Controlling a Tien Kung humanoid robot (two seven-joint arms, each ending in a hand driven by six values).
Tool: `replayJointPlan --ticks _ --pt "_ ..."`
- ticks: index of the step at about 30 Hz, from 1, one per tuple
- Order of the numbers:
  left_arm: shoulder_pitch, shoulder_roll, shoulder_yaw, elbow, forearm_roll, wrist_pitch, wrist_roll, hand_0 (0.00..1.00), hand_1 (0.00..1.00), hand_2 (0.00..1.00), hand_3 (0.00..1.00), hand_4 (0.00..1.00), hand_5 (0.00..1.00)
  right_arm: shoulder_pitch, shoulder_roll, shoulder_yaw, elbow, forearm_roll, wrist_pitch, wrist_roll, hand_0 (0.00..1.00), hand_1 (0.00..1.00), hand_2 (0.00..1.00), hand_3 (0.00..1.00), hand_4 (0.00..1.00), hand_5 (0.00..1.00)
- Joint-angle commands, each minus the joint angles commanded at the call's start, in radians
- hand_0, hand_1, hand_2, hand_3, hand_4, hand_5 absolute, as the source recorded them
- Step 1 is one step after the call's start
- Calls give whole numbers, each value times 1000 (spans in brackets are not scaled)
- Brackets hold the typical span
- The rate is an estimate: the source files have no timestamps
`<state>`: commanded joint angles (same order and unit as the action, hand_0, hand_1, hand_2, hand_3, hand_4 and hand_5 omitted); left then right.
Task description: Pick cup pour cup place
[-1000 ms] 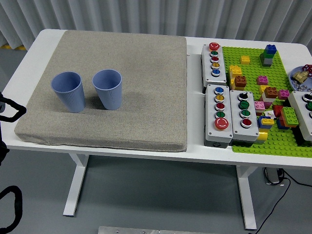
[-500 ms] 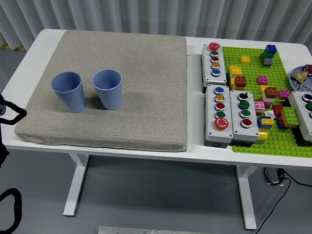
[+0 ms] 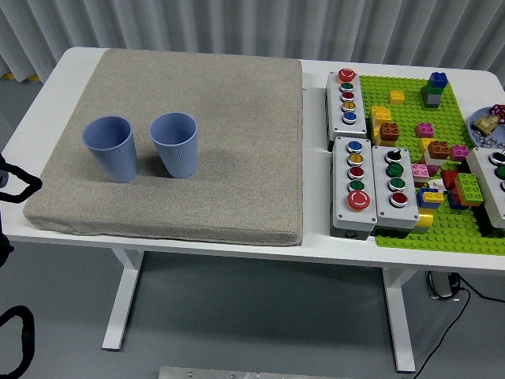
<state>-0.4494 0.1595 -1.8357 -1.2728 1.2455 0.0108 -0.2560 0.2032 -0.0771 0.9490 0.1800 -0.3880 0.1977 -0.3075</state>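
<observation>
Two blue cups, left cup and right cup, stand upright side by side on the left part of a grey pad, close together but not touching. Both openings face up and I can't see anything inside either one. The pad covers most of the left and middle of the white table, and the stretch of pad around the cups is bare, so nothing sits between them and the table's left edge.

Off to the right it's pretty cluttered: a narrow button box at the back, two more button boxes side by side in front of it, and a green baseplate scattered with coloured bricks. Another grey box pokes in at the right edge, with a small dish of bits behind it. All that is well apart from the cups.

Only a sliver of the left hand shows at the left edge, a black loop-shaped bit level with the pad's front corner, beside the table and not touching the cups. Can't tell whether its fingers are curled or loose. More black arm parts show lower down, below table level. The right hand isn't visible.
</observation>
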Motion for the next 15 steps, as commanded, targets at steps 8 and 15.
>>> replayJointPlan --ticks 8,15 --pt "-3 -2 -1 0 3 0 2 867 885 998 998 911 998 3 0 4 0 1 -3 4 744 698 748 603 121 255" --pt "-2 4 3 -1 1 0 2 869 885 998 998 911 998 3 0 2 0 -1 -3 4 745 698 747 603 122 256"
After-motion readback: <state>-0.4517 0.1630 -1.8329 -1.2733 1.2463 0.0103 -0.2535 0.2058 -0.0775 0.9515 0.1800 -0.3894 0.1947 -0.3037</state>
